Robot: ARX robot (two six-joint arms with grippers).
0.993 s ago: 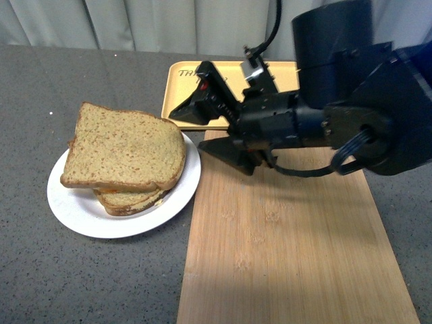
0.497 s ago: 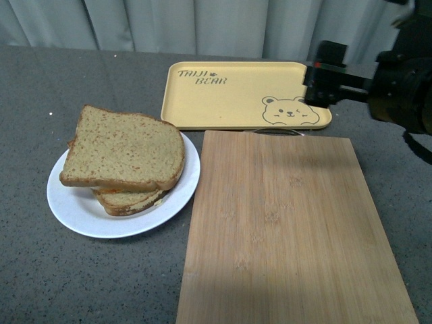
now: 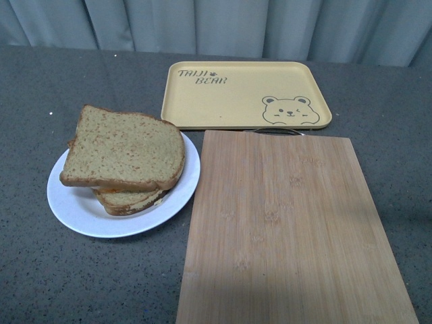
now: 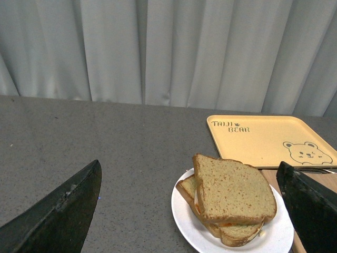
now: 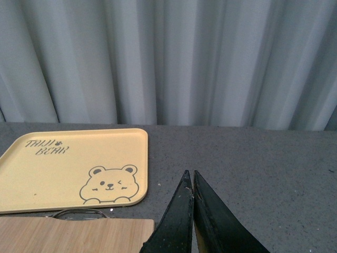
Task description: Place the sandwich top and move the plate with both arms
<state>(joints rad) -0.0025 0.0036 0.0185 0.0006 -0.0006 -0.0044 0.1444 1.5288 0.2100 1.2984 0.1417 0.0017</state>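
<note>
Looking over the gray tabletop (image 3: 40, 270) from the front, we find neither arm in view. A second ago our right arm reached across the wooden cutting board (image 3: 290, 229), half a second ago it showed only at the far right edge, and now it has pulled out altogether. The board lies bare on the right, its far edge just beside the yellow bear-print tray (image 3: 236, 94), which also carries nothing.

The white plate (image 3: 74, 216) sits left of the board, its rim touching or almost touching the board's edge. On it the sandwich top (image 3: 125, 148) lies flat over the lower slices (image 3: 131, 199), set a little askew so that its far left corner overhangs the rim while the slices beneath peek out toward us. Nothing on the plate has shifted over the last second.

The left end effector (image 4: 188, 165) hangs released, fingers spread wide, pointing nearly level toward the curtain, with the plate low in its view. The right end effector (image 5: 191, 174) is clenched tip to tip on nothing, facing the tray's near corner.

We judge the placing step done and the retreat as the handover to the plate move. Both arms now need to come in to opposite rims, the right one opening first. The overhanging top slice could slide if the plate tips.
</note>
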